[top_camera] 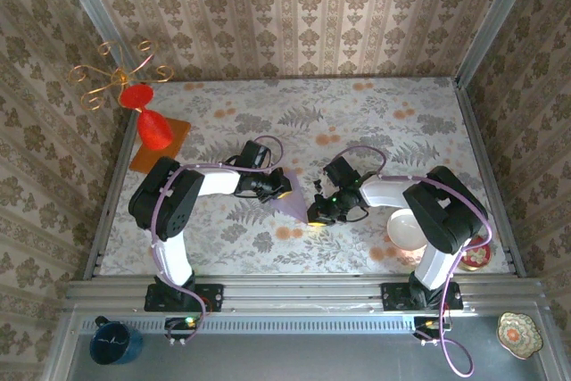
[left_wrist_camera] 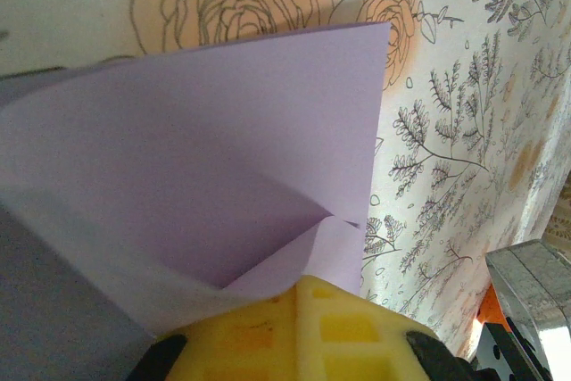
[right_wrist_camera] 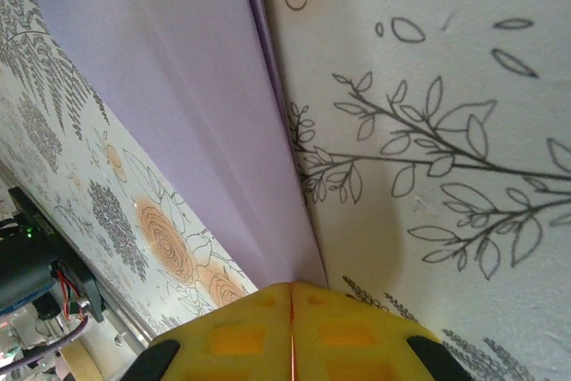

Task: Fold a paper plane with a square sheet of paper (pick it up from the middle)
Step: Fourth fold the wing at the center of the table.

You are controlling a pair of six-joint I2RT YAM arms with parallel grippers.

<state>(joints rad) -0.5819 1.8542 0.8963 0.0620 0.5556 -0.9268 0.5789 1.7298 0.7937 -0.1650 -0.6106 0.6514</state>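
Note:
The square sheet of paper (top_camera: 291, 202) is pale lilac and lies folded into a pointed, creased wedge on the floral table, between the two arms. My left gripper (top_camera: 279, 190) is at its upper left end. In the left wrist view the yellow fingers (left_wrist_camera: 268, 336) are shut on a folded flap of the paper (left_wrist_camera: 205, 149). My right gripper (top_camera: 318, 212) is at the lower right end. In the right wrist view the paper (right_wrist_camera: 178, 86) narrows into a creased strip that runs into the closed right gripper (right_wrist_camera: 291, 285). It has the shape of a narrow paper plane.
A red cone vase (top_camera: 152, 128) stands on an orange mat (top_camera: 178, 136) at the far left, below a gold wire ornament (top_camera: 114, 78). A white bowl (top_camera: 408, 229) and a small red-rimmed bowl (top_camera: 476, 254) sit near the right arm's base. A blue mug (top_camera: 114, 343) and a patterned dish (top_camera: 519, 332) rest on the front ledge.

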